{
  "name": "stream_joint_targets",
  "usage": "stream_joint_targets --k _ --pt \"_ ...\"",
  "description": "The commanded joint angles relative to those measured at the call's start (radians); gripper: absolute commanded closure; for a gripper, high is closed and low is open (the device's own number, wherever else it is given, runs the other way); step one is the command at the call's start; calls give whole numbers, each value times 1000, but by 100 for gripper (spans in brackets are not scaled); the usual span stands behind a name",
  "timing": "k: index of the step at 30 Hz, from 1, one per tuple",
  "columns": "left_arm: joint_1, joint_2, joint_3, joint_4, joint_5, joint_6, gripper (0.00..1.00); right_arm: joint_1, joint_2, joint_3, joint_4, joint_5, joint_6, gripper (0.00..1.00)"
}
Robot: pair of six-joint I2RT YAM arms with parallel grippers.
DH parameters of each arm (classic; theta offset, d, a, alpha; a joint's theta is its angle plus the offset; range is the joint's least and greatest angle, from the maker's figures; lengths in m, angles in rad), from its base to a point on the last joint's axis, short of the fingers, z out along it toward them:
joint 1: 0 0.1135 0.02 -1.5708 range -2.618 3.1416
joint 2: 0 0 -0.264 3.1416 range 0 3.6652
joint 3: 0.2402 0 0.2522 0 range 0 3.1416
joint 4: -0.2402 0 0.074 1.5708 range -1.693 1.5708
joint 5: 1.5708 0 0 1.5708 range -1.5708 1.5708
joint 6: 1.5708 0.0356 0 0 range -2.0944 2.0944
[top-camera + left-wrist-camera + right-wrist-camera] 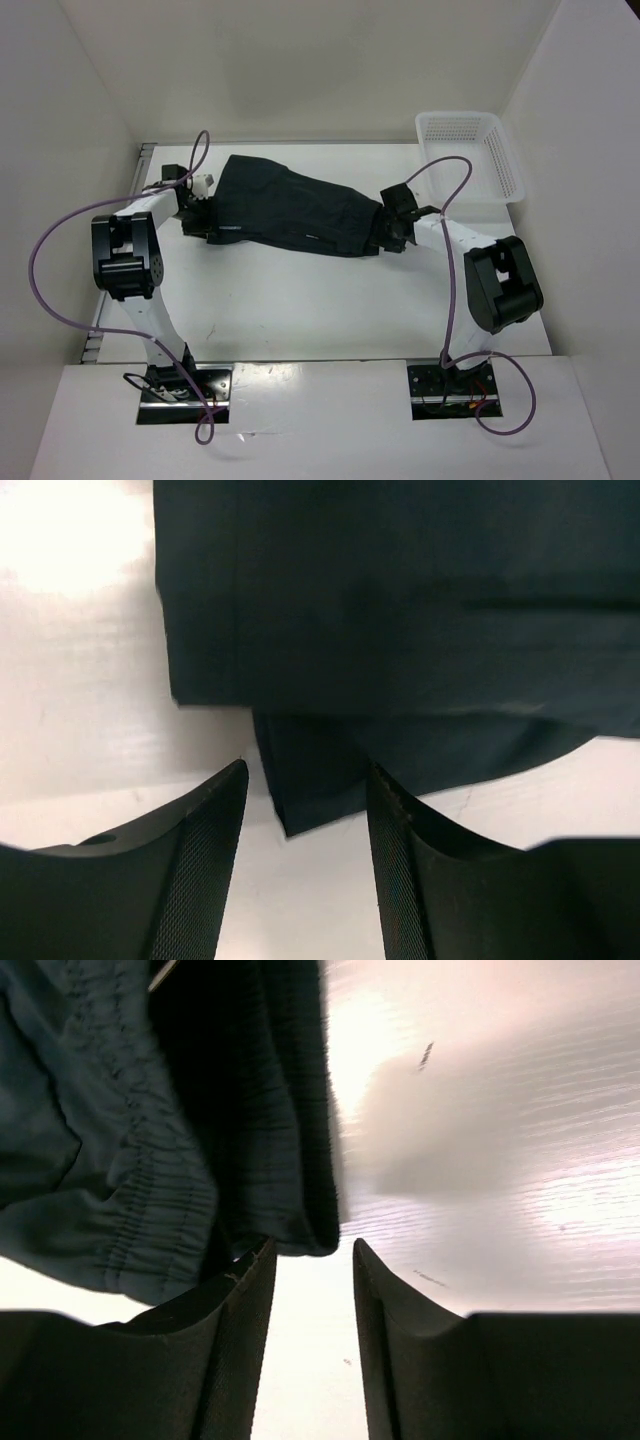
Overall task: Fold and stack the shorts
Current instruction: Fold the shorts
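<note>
The dark shorts (295, 208) lie flat across the back of the white table, slanting from far left to near right. My left gripper (197, 216) is at their left end and open. In the left wrist view (307, 768) a lower corner of the fabric (400, 610) lies on the table between its fingertips, ungripped. My right gripper (388, 236) is at the right end and open. In the right wrist view (314, 1244) the elastic waistband (130, 1140) hangs just beyond the tips, its edge near the left fingertip (262, 1260).
A white mesh basket (470, 150) stands at the back right corner, behind the right arm. White walls close in the table at the back and both sides. Purple cables loop off both arms.
</note>
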Motion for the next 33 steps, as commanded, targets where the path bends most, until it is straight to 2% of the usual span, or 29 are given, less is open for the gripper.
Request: stream_joint_targets --k 1,3,4,8,11,15,17,19,20,21,22,26,29,33 --pt "2 39 35 -3 78 4 45 -26 -33 -7 51 14 16 57" --pt "2 55 35 -18 87 4 52 -26 -42 -18 51 14 16 57" --pt "2 67 35 -27 87 4 65 -26 -42 -18 51 14 16 57" --pt "2 67 26 -38 109 4 89 -26 -12 -29 90 -42 25 53" --pt "2 67 26 -38 109 4 91 -26 71 -18 100 -102 25 52" --pt "2 58 26 -47 90 4 93 -26 103 -9 120 -133 36 51" --pt "2 49 26 -47 69 4 94 -35 126 2 110 -147 36 55" --pt "2 38 26 -47 55 4 95 -35 163 2 98 -170 16 67" --pt "11 27 26 -47 34 4 97 -35 175 14 75 -184 5 87" --pt "11 27 26 -47 20 4 98 -44 185 25 61 -184 5 96" --pt "23 13 26 -47 2 4 100 -53 185 25 47 -184 5 99" --pt "66 -30 16 -37 -106 4 100 -176 64 -36 36 -118 5 100" --pt "80 -30 7 -27 -176 4 100 -205 13 -47 25 -118 -19 100" --pt "71 -39 -2 -27 -134 4 100 -205 42 -37 25 -181 -29 100"
